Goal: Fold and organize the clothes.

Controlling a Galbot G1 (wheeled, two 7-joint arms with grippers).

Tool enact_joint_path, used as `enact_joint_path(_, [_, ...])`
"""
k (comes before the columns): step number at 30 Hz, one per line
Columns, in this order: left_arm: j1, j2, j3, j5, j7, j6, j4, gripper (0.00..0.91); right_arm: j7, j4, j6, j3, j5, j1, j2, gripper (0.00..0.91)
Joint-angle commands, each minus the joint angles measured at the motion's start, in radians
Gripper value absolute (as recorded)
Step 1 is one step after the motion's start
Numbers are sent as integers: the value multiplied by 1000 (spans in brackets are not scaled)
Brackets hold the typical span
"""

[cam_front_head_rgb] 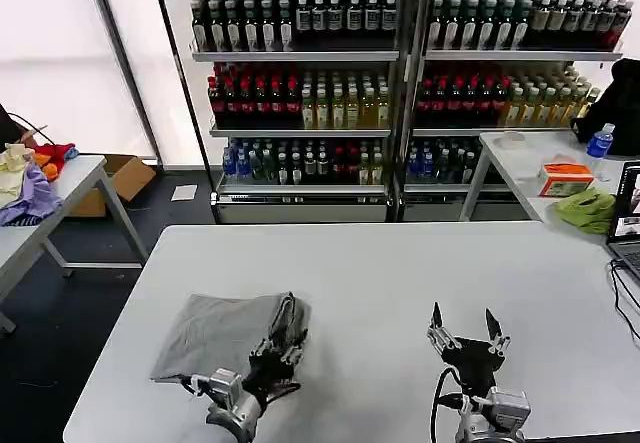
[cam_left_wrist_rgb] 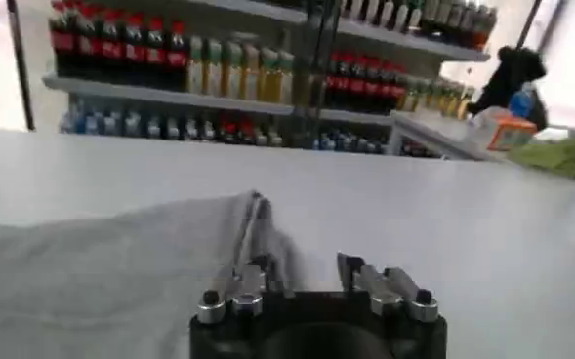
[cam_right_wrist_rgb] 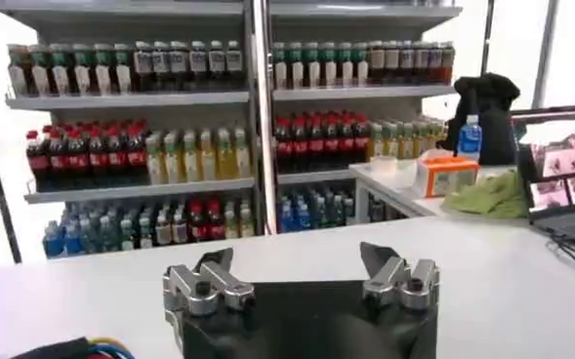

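Shirt (cam_front_head_rgb: 222, 333), light grey and folded into a rough rectangle, lies on the near left part of the white desk (cam_front_head_rgb: 400, 273), with its right edge bunched into a raised ridge. The left gripper (cam_front_head_rgb: 283, 341) sits at that ridge, its dark fingers resting on the cloth near the shirt's front right corner; in the left wrist view the same gripper (cam_left_wrist_rgb: 307, 278) has its jaws parted, one finger (cam_left_wrist_rgb: 248, 276) lying on the grey fabric (cam_left_wrist_rgb: 92, 283) beside the fold and the other over bare desk, so nothing is clamped between them. The right gripper (cam_front_head_rgb: 466, 330) stands well apart from the shirt, over the near right part of the desk, with its jaws spread wide and its two tips pointing away from the robot; the right wrist view shows this gripper (cam_right_wrist_rgb: 302, 268) holding nothing, only bare desk surface (cam_right_wrist_rgb: 502, 263) ahead of it. Behind the desk, shelves (cam_front_head_rgb: 400, 63) carry rows of bottles. A side desk (cam_front_head_rgb: 530, 168) on the right carries a green cloth (cam_front_head_rgb: 588, 209), an orange box (cam_front_head_rgb: 565, 178) and a bottle (cam_front_head_rgb: 599, 142), and a laptop (cam_front_head_rgb: 628, 218) sits at the right edge of the main desk. Another desk (cam_front_head_rgb: 50, 213) on the far left carries a lavender cloth (cam_front_head_rgb: 30, 203) and red and orange fabrics (cam_front_head_rgb: 52, 156).
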Motion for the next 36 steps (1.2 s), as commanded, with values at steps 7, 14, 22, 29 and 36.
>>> enact_joint_path(7, [-43,54,-177,-414,-109,41,-221,907,0,-19,-5,-16,1,23,-6,907])
enact_joint_path(14, [-52,118,-312,-368,-99,-8,-98,907,-3,-33,-8,-25,2,35,-10,907])
enact_joint_path(22, [-46,169,-400,-410,-89,9,19,907,-1,-39,-23,-23,8,48,-17,907])
enact_joint_path(29, [-42,185,-420,-375,-65,-3,86,907,6,-38,-28,-24,15,53,-17,907])
enact_joint_path(36, [-36,174,-404,-347,-45,-7,113,907,9,-30,-35,-22,24,49,-19,907])
